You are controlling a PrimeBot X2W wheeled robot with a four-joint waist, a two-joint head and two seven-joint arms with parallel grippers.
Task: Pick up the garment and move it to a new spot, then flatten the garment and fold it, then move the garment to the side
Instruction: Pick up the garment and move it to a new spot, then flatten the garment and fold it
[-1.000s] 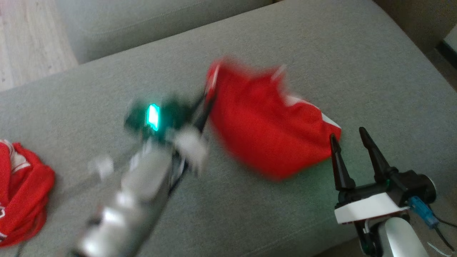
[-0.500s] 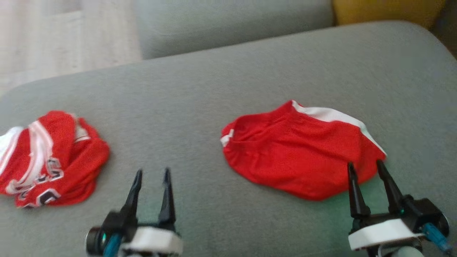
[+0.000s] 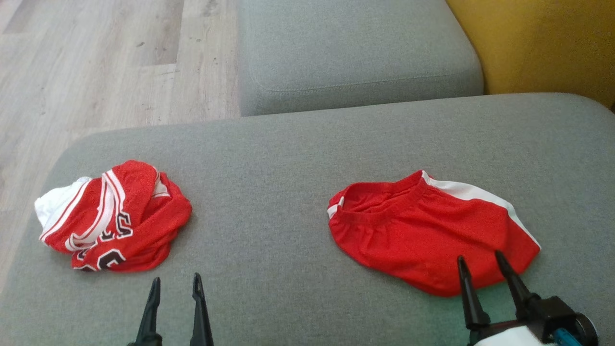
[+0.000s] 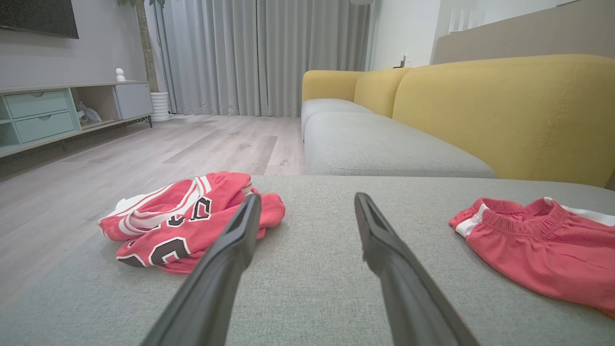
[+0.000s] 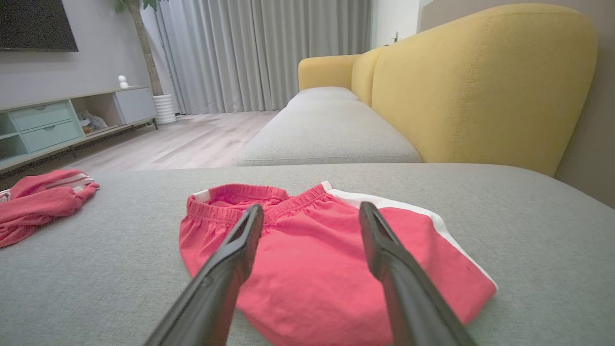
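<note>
The wide grey seat cushion carries two garments. The red shorts, the task's thing, lie fairly flat on its right half, with the elastic waistband turned to the left and a white side stripe along the far right edge. A crumpled red jersey with white trim and black lettering sits well apart from them, close to the cushion's left edge. In the left wrist view, a pale green cabinet across the room has an open compartment holding small items too blurred to name.

The left gripper rises from the bottom edge of the head view, just nearer than the jersey. Its jaws are spread wide and hold nothing, with bare cushion between the fingers. The right gripper points up from the lower right, its jaws also wide apart and empty. Its fingertips overlap the near hem of the shorts; whether they touch the cloth I cannot tell. Its own camera looks over the shorts.

A broad strip of bare cushion runs between the two garments and beyond them to the far edge. There a second grey seat cushion adjoins, with a yellow backrest on the right. Wooden floor lies past the left edge.
</note>
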